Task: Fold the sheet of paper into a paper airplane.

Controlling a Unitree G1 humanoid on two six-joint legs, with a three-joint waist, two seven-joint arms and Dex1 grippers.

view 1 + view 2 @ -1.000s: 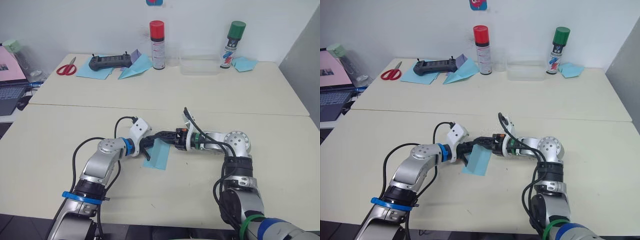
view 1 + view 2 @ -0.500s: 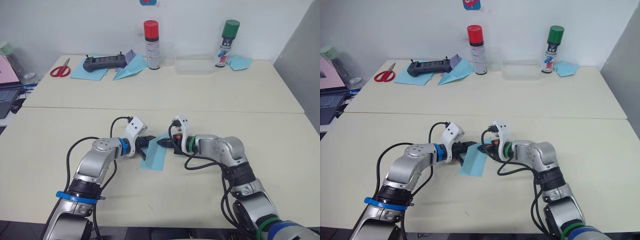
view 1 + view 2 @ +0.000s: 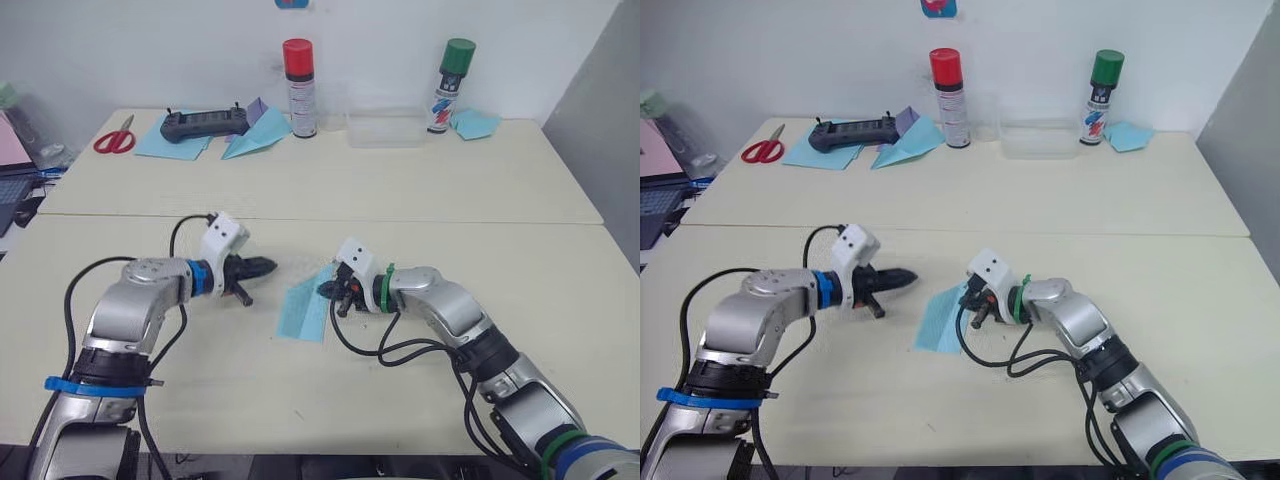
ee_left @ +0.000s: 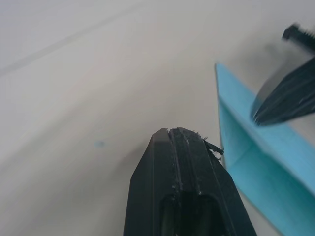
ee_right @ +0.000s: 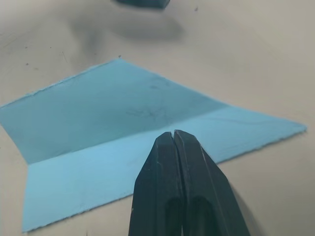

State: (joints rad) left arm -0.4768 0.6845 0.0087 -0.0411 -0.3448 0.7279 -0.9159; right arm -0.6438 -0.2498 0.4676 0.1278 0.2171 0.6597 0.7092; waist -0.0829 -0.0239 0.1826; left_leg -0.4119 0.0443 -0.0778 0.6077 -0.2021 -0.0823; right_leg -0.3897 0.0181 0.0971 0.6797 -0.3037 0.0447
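The sheet of paper (image 3: 305, 308) lies on the desk (image 3: 420, 190) between both tools, long axis running toward the robot; the right tool (image 3: 327, 291), pressed together, sits at its edge, nearer than the closed left tool (image 3: 266, 266)

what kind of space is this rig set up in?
Likely an office or lab workbench: pale tables against a white wall, with scissors, two spray cans, a handheld controller, and a laptop at the left edge.

Sheet of paper (image 3: 305, 308) partly folded on table (image 3: 400, 400), between left gripper (image 3: 262, 267) and right gripper (image 3: 326, 290).
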